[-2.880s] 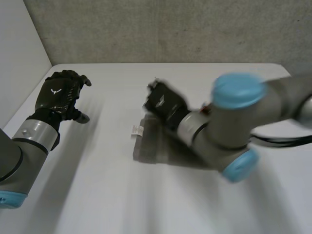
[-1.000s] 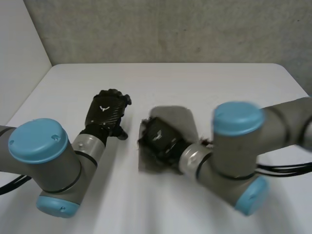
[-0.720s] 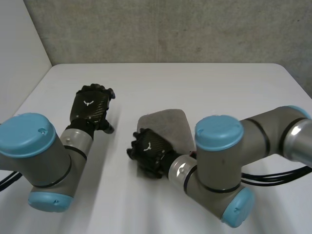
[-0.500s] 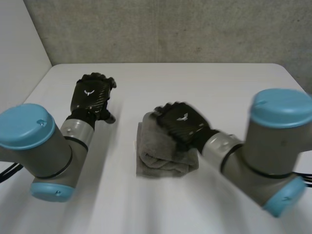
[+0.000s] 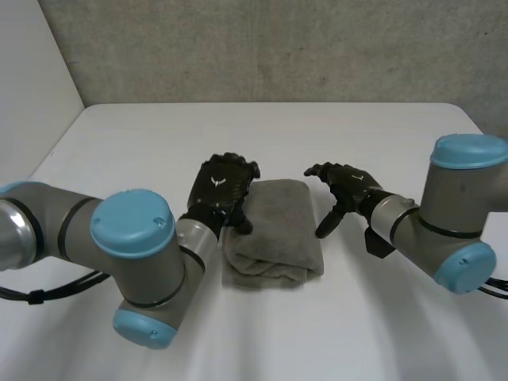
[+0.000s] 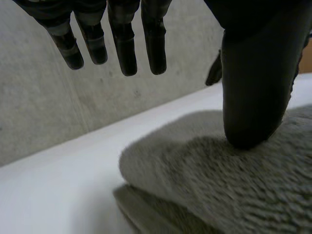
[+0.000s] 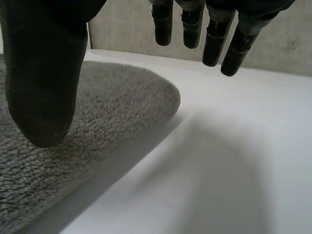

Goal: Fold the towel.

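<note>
White desk [image 5: 159, 135] against a rough grey wall [image 5: 278, 48]. Near the middle of the desk, a grey towel [image 5: 278, 230], doubled over into a thick pad, rounded at the end toward the desk's far edge, with stacked layers showing toward the near edge. Looks close to finished, judging by those layers.

Left robot hand [image 5: 221, 189] at the towel's left edge: open, fingers [image 6: 124, 44] straight and clear of the cloth, thumb [image 6: 253, 97] hovering over the pile. Grips nothing; pins nothing. Right robot hand [image 5: 349, 184] just beside the towel's right edge: loosely open, fingers [image 7: 214, 39] relaxed over bare desk, thumb [image 7: 44, 87] low over the cloth, contact impossible to tell. Holds nothing either.

Likely trouble from here, as a judgement only:
- Top layer dragged askew, through the left thumb snagging in the pile.
- Thick fold springing back open if left unpinned, owing to the bulk of the cloth.
- Whole pad sliding across the smooth desk, through a sideways push from one robot hand with nothing braced on the other side.
- Bunching rather than a clean crease on any further fold, given so many layers already.

Calls for a thumb kept clear of the pile and light, even pressure from both sides.
</note>
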`<state>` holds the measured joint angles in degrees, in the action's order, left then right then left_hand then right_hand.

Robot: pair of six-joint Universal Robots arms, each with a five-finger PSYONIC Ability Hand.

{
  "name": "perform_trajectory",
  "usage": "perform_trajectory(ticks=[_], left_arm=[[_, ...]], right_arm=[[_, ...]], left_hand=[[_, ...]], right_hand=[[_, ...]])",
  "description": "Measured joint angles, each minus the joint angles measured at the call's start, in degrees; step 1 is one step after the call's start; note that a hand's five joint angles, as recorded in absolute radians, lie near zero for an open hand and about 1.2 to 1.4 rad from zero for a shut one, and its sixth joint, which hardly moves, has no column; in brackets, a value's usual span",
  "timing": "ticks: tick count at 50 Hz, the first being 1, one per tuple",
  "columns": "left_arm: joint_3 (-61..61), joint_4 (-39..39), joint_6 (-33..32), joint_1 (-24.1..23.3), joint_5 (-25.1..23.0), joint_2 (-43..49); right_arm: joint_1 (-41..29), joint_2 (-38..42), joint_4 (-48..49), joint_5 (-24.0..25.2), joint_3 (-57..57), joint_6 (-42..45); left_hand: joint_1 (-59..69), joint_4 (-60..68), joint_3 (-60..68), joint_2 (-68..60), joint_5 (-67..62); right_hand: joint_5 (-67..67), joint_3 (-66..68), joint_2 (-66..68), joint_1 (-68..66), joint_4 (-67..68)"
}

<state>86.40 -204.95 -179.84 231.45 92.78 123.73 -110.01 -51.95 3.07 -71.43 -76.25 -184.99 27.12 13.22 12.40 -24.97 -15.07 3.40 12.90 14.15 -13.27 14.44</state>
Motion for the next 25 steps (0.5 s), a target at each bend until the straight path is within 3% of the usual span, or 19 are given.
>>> perform_trajectory(ticks=[9, 25], left_arm=[[5.1, -0.2, -0.5, 0.8, -0.2, 0.7], [7.8, -0.4, -0.8, 3.3, -0.2, 1.8]], right_arm=[[-2.9, 4.3, -1.2, -0.2, 3.7, -3.6], [-7.9, 9.5, -1.2, -0.9, 7.9, -0.7]], left_hand=[[0.0, 0.0, 0.0, 0.0, 0.0], [0.0, 0.0, 0.0, 0.0, 0.0]], right_hand=[[0.0, 0.0, 0.0, 0.0, 0.0], [0.0, 0.0, 0.0, 0.3, 0.0]])
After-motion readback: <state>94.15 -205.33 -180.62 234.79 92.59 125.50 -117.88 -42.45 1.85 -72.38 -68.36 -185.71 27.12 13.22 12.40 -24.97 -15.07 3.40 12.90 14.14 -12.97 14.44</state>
